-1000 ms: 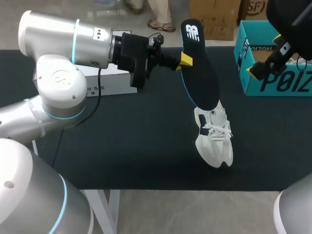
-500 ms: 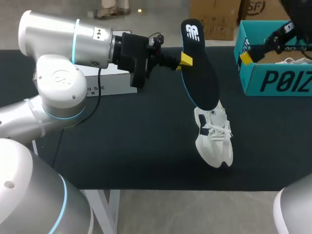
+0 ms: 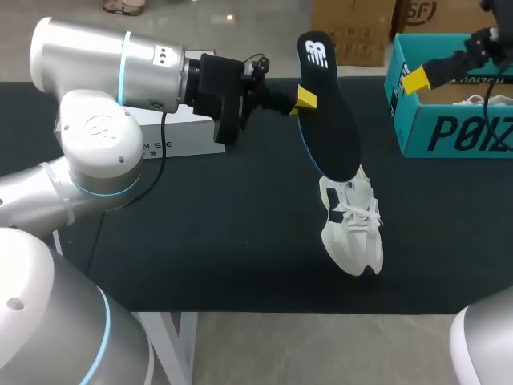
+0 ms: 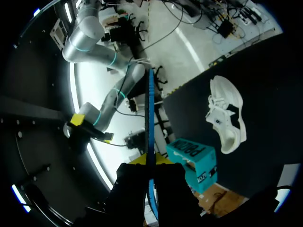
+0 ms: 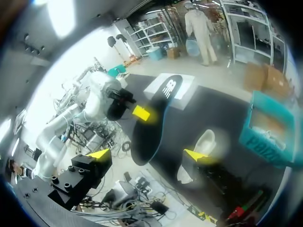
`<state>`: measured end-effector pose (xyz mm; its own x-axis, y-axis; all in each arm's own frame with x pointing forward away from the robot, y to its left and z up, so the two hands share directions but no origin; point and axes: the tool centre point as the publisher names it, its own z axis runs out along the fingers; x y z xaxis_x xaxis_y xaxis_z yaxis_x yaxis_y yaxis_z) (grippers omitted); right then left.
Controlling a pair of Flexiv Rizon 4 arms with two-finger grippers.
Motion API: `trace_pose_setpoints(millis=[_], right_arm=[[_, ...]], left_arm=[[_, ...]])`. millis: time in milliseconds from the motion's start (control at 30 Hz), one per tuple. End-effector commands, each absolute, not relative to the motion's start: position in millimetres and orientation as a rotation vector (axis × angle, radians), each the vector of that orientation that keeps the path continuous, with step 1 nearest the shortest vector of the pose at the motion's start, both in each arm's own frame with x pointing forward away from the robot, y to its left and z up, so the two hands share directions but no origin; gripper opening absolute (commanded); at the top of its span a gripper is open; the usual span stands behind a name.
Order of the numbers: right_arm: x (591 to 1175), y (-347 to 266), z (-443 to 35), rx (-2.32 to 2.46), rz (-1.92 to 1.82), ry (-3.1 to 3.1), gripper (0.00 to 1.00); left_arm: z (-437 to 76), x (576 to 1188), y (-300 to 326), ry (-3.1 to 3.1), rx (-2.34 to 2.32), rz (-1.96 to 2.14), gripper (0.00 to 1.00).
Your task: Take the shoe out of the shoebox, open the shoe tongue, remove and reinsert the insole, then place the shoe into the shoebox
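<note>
Moving right gripper [image 3: 417, 79] over shoebox [image 3: 449, 141]; left gripper's [image 3: 304, 99] insole [image 3: 333, 128] unmoved

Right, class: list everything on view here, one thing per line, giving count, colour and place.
insole: one, black with a blue edge, held up off the table in the left gripper
shoe: one, white, lying on the table towards its near edge
shoebox: one, teal, open, at the table's far right
box: one, white, on the table's far side behind the left arm
table: one, black top
left arm: one, silver, coming in from the left
left gripper: one, black with yellow tips, shut on the insole
right gripper: one, yellow tips, open, above the shoebox's left end
</note>
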<state>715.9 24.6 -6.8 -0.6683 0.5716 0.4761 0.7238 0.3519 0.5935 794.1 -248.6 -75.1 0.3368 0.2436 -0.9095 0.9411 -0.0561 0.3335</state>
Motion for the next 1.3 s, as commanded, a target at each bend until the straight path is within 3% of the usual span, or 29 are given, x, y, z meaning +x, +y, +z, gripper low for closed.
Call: trace_pose_setpoints(millis=[33, 933, 1300], right_arm=[[714.4, 22.2, -20.3, -0.967, -1.292, -2.238, 1.00], [722.5, 89.9, -56.4, -0.862, -1.292, -2.114, 1.00], [744.2, 88.6, -71.9, -0.878, -1.262, -2.138, 1.00]], left_arm=[[-75.4, 794.4, -250.0, 1.114, 1.545, -0.824, 0.00], [-75.4, 794.4, -250.0, 1.114, 1.545, -0.824, 0.00], [-75.4, 794.4, -250.0, 1.114, 1.545, -0.824, 0.00]])
